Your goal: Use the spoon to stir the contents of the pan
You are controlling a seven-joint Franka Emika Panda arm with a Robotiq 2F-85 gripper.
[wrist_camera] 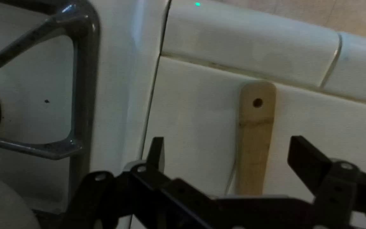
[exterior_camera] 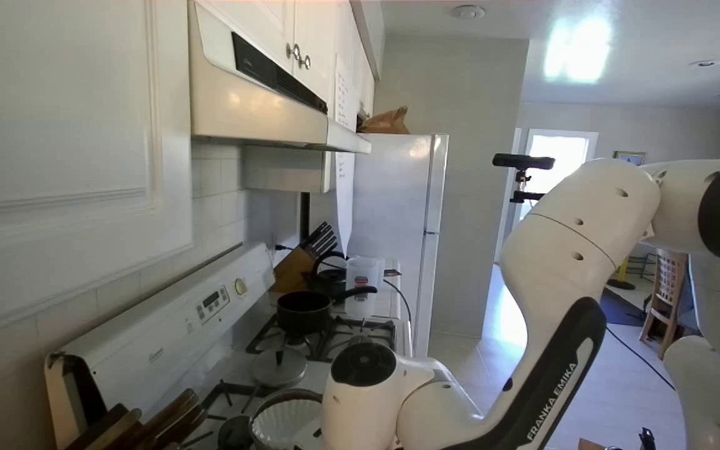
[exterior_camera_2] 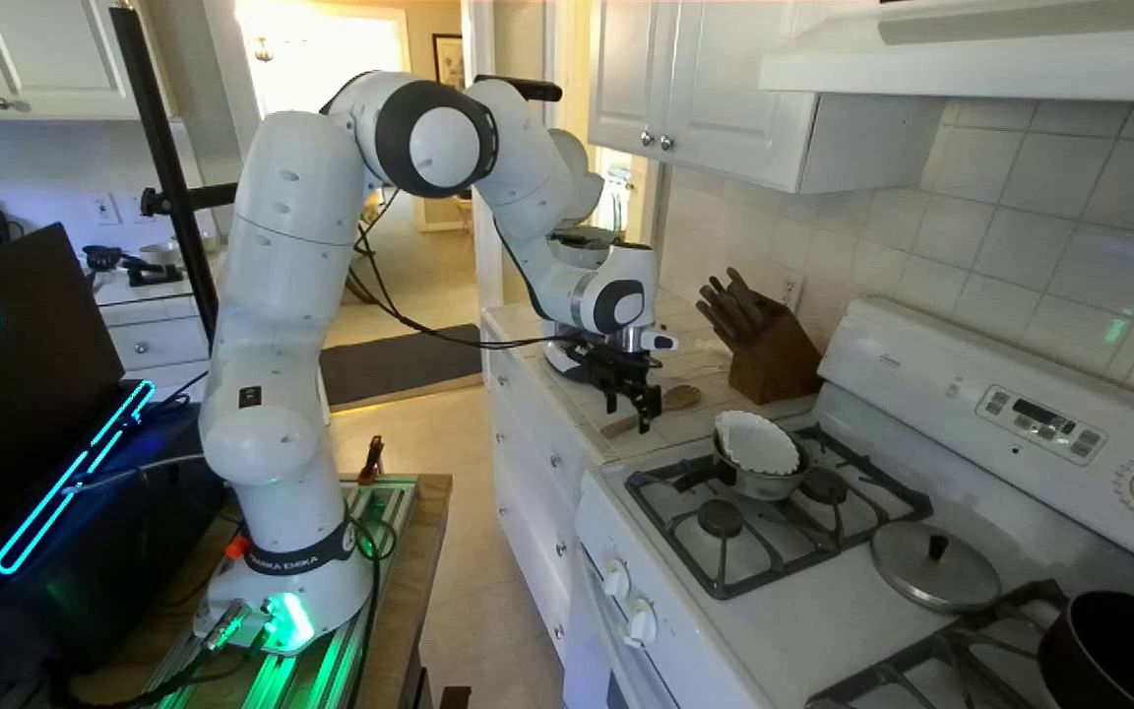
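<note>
The wooden spoon (exterior_camera_2: 682, 397) lies on the tiled counter beside the stove. In the wrist view its flat light-brown handle (wrist_camera: 255, 140), with a hole near the end, lies between the fingers and runs out of sight behind the gripper body. My gripper (exterior_camera_2: 629, 412) is above the spoon in an exterior view. In the wrist view the gripper (wrist_camera: 227, 143) is open and empty, with fingers wide apart either side of the handle. The pan (exterior_camera_2: 772, 484) stands on a burner with a white fluted paper inside; it also shows in an exterior view (exterior_camera: 257, 425), partly hidden by the arm.
A knife block (exterior_camera_2: 774, 354) stands behind the pan's burner. A lid (exterior_camera_2: 934, 566) lies mid-stove, and a black pot (exterior_camera_2: 1118, 650) is on another burner. Raised grates (wrist_camera: 86, 95) border the counter. The range hood (exterior_camera: 260, 106) overhangs the stove.
</note>
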